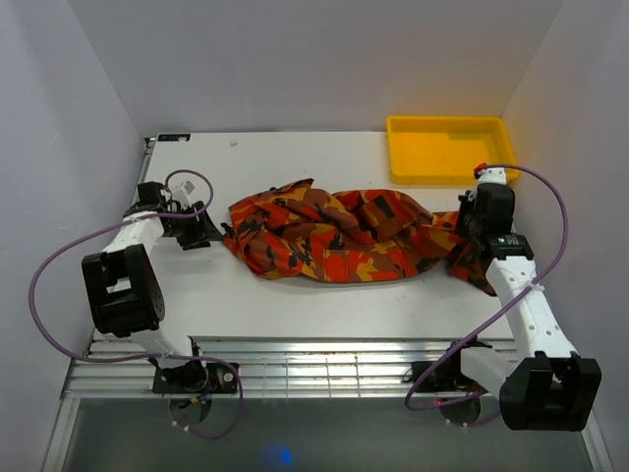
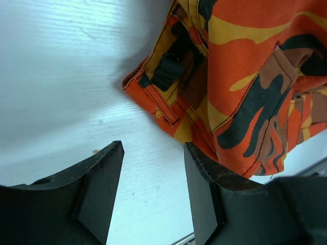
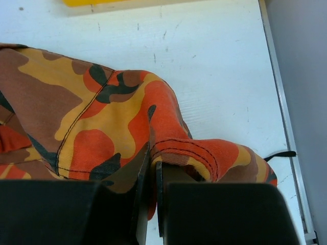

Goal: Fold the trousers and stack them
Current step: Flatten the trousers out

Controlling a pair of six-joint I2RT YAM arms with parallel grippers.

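Top view: crumpled camouflage cloth trousers (image 1: pixel 334 236) lie mid-worktop (image 1: pixel 295 157), between both arms; a shallow rectangular yellow plastic tray (image 1: pixel 391 147) sits at the far right, apart from them. Left wrist: left pincer (image 2: pixel 153 150) open over bare worktop, stitched waistband just beside it. Right wrist: right pincer (image 3: pixel 153 163) closed, gripping a hemmed fold.

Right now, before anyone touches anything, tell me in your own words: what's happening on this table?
Two robot arms are working on a pair of camouflage trousers, which lie crumpled across the white table, not yet folded. The right fingers are shut on the fabric at the trousers' right end. The left fingers stand apart, low over the table at the left end beside the fabric's edge, with nothing between them. A yellow tray sits at the far right corner.
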